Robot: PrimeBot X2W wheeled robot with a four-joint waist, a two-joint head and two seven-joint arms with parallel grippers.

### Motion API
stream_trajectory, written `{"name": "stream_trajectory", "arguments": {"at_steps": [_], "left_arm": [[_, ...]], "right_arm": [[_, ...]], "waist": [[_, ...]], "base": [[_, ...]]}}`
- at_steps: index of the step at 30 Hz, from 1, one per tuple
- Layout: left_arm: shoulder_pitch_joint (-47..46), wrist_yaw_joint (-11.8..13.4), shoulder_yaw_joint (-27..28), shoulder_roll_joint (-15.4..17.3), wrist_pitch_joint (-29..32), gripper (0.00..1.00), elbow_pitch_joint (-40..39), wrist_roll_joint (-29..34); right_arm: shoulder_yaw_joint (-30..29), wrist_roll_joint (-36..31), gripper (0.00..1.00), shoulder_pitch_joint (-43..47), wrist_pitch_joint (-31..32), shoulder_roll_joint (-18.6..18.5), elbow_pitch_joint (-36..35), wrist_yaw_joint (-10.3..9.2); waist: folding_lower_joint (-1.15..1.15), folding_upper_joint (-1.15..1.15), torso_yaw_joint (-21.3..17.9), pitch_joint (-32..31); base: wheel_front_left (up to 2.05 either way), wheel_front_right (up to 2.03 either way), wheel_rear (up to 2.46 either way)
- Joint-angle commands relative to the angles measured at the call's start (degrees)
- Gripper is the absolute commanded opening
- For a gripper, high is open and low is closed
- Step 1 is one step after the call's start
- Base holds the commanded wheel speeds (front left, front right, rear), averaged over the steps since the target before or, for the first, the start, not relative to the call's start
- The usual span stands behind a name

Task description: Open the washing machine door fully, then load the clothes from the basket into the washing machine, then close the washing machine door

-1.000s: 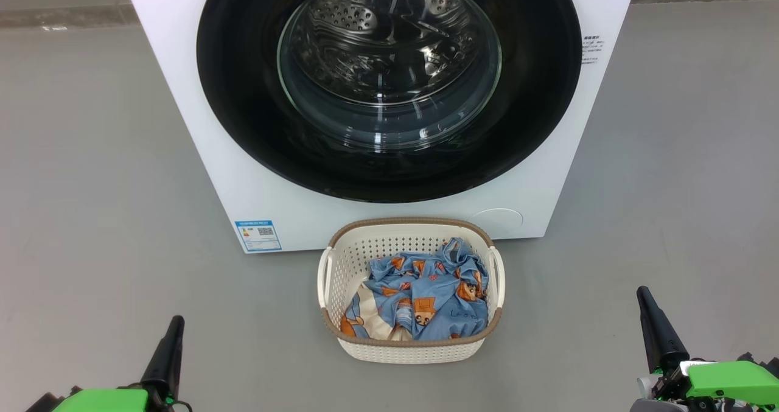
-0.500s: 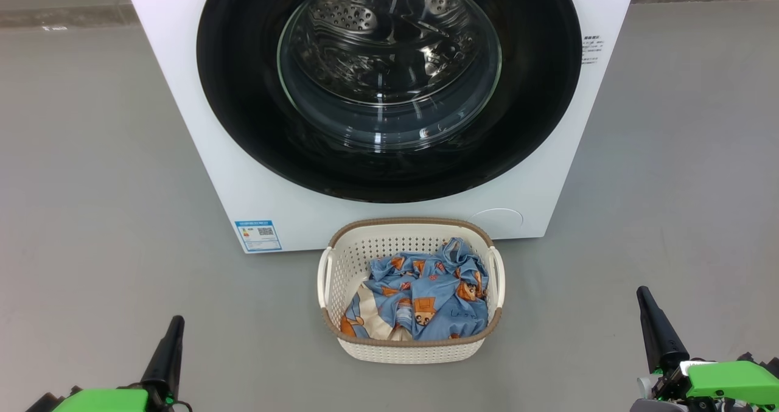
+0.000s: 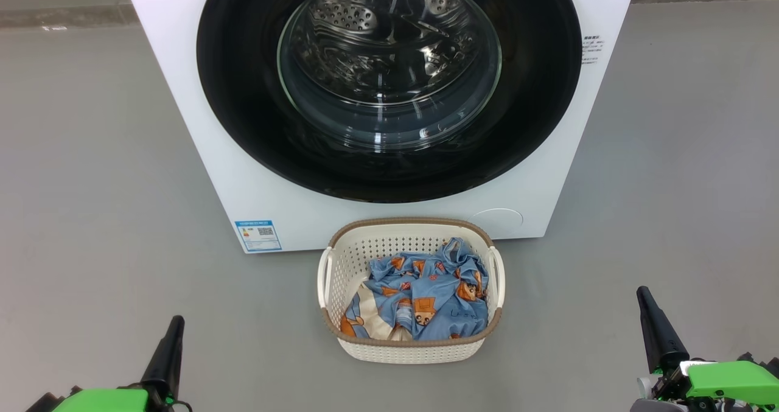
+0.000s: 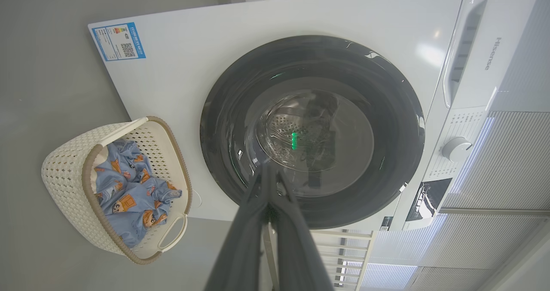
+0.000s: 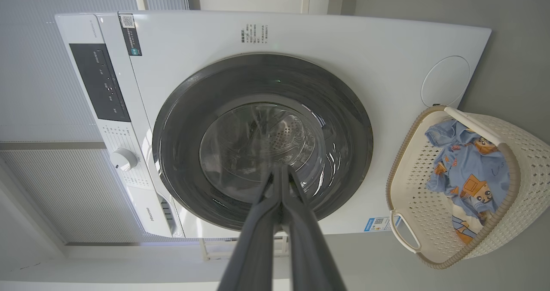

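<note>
Bright, even, soft light fills the room. The basket (image 3: 414,350) throws only a faint shadow on the grey floor (image 3: 91,156). White streaks of glare cross the glass and glossy rim of the washing machine door (image 3: 389,178). In both wrist views the washing machine (image 4: 215,46) bows near the corners. The fingers (image 4: 245,239) near the lens look soft, and the blinds (image 4: 507,162) glow pale.

Glossy black washing machine door (image 3: 243,95), perforated plastic basket (image 3: 401,351)

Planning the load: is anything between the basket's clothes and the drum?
Yes: the shut washing machine door covers the opening, between the clothes in the basket and the inside. Nothing visible blocks the left hand or right hand from that door.
</note>
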Motion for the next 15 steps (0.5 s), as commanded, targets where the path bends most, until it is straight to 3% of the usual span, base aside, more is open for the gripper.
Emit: {"name": "stream_trajectory", "arguments": {"at_steps": [1,15], "left_arm": [[-2.38,-0.18,1.92,1.02,0.35,0.0,-1.12,-0.47],[-2.38,-0.18,1.92,1.02,0.34,0.0,-1.12,-0.48]], "right_arm": [[1.25,-0.3,0.0,-2.63,0.49,-0.23,-1.41,0.09],[1.25,-0.3,0.0,-2.63,0.49,-0.23,-1.41,0.09]], "waist": [[0.0,0.0,0.0,0.0],[0.0,0.0,0.0,0.0]], "base": [[0.0,0.0,0.0],[0.0,0.0,0.0]]}}
